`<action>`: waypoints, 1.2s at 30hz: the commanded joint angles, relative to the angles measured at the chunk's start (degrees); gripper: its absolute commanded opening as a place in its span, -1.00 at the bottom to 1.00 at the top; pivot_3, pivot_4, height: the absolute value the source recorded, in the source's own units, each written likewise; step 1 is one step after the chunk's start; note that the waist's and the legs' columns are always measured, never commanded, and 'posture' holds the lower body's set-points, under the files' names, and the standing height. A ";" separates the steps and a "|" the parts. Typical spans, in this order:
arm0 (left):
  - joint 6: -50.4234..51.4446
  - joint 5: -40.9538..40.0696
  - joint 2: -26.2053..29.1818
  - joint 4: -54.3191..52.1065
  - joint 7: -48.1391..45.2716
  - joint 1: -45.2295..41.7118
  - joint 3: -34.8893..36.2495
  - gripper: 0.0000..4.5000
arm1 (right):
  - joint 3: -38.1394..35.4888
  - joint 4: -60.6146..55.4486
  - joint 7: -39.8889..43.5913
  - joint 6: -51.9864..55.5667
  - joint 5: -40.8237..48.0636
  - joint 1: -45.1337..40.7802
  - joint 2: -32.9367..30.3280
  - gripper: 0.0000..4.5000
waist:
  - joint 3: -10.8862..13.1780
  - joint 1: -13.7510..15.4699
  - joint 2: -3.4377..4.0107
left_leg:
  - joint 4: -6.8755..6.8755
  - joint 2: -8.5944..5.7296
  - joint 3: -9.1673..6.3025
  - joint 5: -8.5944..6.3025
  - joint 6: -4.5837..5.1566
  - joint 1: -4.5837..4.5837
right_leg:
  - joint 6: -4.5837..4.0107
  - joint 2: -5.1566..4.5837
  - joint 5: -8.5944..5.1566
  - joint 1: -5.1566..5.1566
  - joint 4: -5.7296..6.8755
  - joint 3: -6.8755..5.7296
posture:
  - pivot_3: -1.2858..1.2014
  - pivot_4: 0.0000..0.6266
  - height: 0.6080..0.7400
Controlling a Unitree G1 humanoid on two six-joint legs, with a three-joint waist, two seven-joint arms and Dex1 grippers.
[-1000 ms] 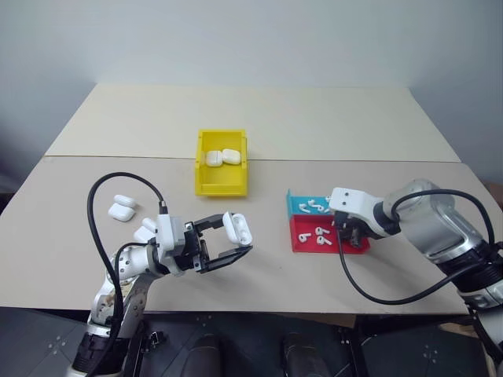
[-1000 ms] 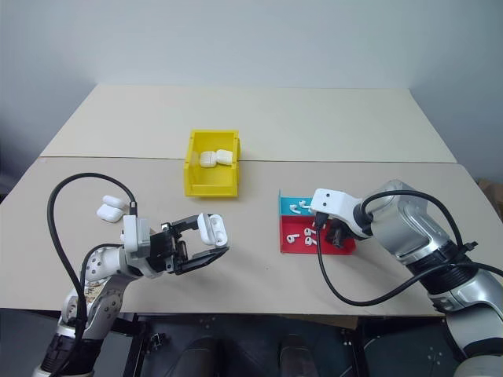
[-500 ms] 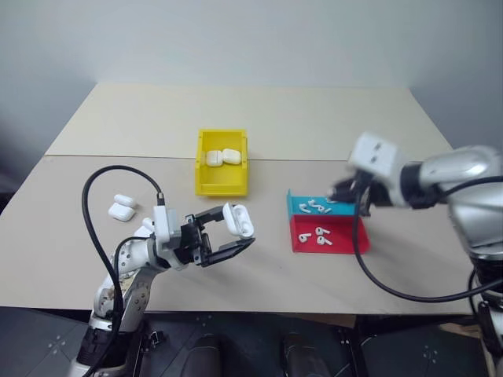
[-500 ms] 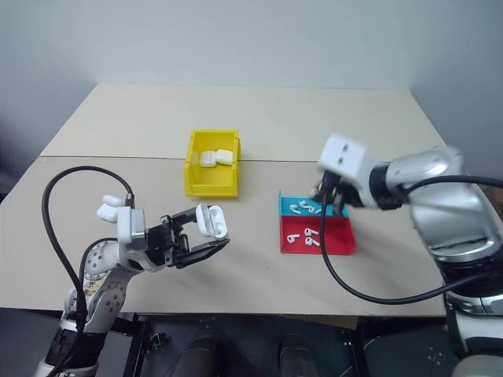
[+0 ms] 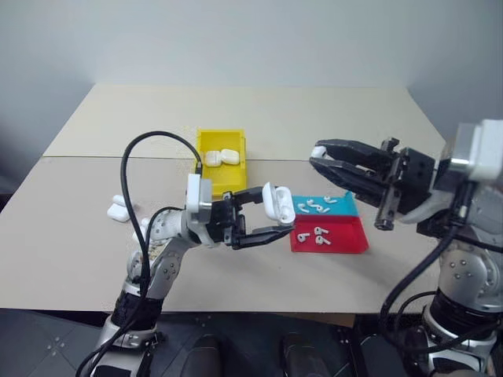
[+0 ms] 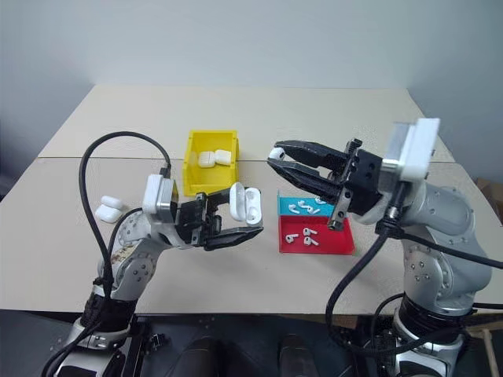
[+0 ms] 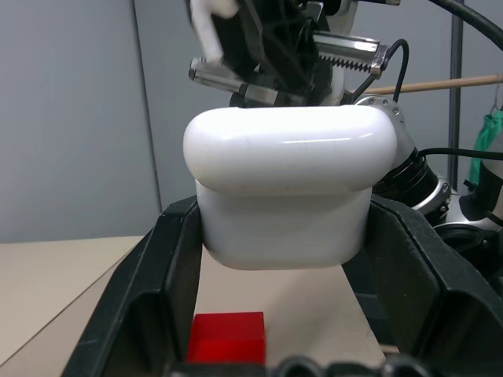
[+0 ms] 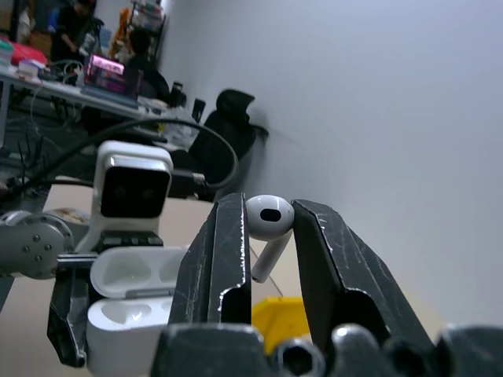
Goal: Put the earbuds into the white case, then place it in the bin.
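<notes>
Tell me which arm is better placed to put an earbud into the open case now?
The right. Its gripper already pinches an earbud and points toward the open white case. The left gripper is busy holding that case, lid up, so it can only present it.

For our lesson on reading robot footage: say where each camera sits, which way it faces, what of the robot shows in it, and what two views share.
Head views: above, looking forward and down at the table, both arms, bin, trays.
Left wrist view: looks along the left gripper, shut on the case, toward the right gripper.
Right wrist view: looks along the right gripper, pinching an earbud, toward the left gripper.
Shared: the open case shows in both wrist views.
</notes>
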 commanded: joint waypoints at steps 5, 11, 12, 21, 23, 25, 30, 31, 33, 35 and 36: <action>0.84 -1.28 -0.13 -2.77 0.23 -1.47 0.74 0.24 | 5.09 3.77 1.81 -8.23 1.08 -0.78 -1.25 -0.73 | 0.00 0.20 0.00 | 0.01 0.00 0.00 0.00 0.00 -0.01 | 0.00 0.00 0.00 0.01 -0.02 0.00 | 0.03 -0.52 1.00; 0.00 -0.82 -0.13 -3.09 -0.11 -0.71 0.66 0.24 | 9.25 7.46 3.17 -12.84 0.29 -0.78 -0.99 -0.73 | 0.00 0.26 0.00 | 0.01 0.00 0.00 0.00 0.00 -0.02 | 0.00 -0.01 0.00 0.00 -0.03 0.00 | 0.03 -0.52 1.00; -0.01 -0.82 -0.03 -3.15 -0.21 -0.63 0.70 0.24 | 9.96 8.00 3.60 -13.89 -0.16 -0.62 -1.00 -0.73 | 0.00 0.27 0.00 | 0.00 0.00 0.01 0.00 0.00 -0.01 | 0.00 -0.01 0.00 0.00 -0.03 0.00 | 0.03 -0.52 1.00; -0.26 -0.77 -0.19 -3.42 -0.09 -0.85 0.77 0.24 | 13.41 10.42 4.49 -18.37 -1.43 -0.23 -1.27 -0.73 | 0.00 0.37 0.00 | 0.00 0.00 0.00 0.00 0.00 -0.02 | 0.00 0.00 0.00 0.00 -0.03 0.00 | 0.03 -0.52 1.00; -0.59 -0.49 -0.19 -3.19 -0.26 -0.65 0.70 0.24 | 13.92 10.51 4.59 -18.57 -1.60 0.35 -1.59 -0.73 | 0.00 0.39 0.00 | 0.00 0.00 0.00 0.00 0.00 -0.02 | 0.00 -0.01 0.00 0.00 -0.04 0.00 | 0.03 -0.52 1.00; -0.74 -0.39 -0.24 -3.11 -0.27 -0.58 0.66 0.24 | 14.15 10.63 4.76 -18.84 -1.78 0.75 -1.89 -0.73 | 0.00 0.39 0.00 | 0.00 0.00 0.00 0.00 0.00 -0.03 | 0.00 -0.01 0.00 0.00 -0.04 0.00 | 0.03 -0.52 1.00; -0.81 -0.56 -0.62 -3.09 0.03 -0.78 0.67 0.24 | 14.66 11.32 4.59 -19.44 -2.53 1.29 -2.55 -0.73 | 0.00 0.39 0.00 | 0.00 0.00 0.00 0.00 0.00 -0.02 | 0.00 -0.01 0.00 0.00 -0.04 0.00 | 0.03 -0.52 1.00; -0.82 -0.56 -0.66 -3.07 0.00 -0.81 0.65 0.24 | 14.77 11.51 4.58 -19.62 -2.61 1.32 -2.62 -0.73 | 0.00 0.39 0.00 | 0.01 0.00 0.01 0.00 0.00 -0.02 | 0.00 -0.01 0.00 0.00 -0.04 0.00 | 0.03 -0.52 1.00; -0.85 -0.49 -0.80 -3.06 0.00 -0.90 0.55 0.24 | 14.89 11.91 4.63 -20.01 -2.83 1.42 -2.85 -0.73 | 0.00 0.39 0.00 | 0.00 0.00 0.00 0.00 0.00 -0.02 | 0.00 -0.01 0.00 0.00 -0.04 0.00 | 0.03 -0.52 1.00; -0.84 -0.43 -0.85 -3.03 0.04 -0.93 0.57 0.24 | 15.18 12.27 4.74 -20.48 -3.22 1.56 -3.15 -0.73 | 0.00 0.38 0.00 | 0.00 0.00 0.00 0.00 0.00 -0.02 | 0.00 0.00 0.00 -0.01 -0.05 0.00 | 0.03 -0.52 1.00; -0.91 -0.38 -0.88 -2.97 0.00 -0.93 0.61 0.24 | 15.36 12.41 4.75 -20.65 -3.39 1.64 -3.31 -0.73 | 0.00 0.38 0.00 | 0.00 -0.01 0.00 0.00 0.00 -0.02 | 0.00 -0.01 0.00 -0.01 -0.05 0.00 | 0.03 -0.52 1.00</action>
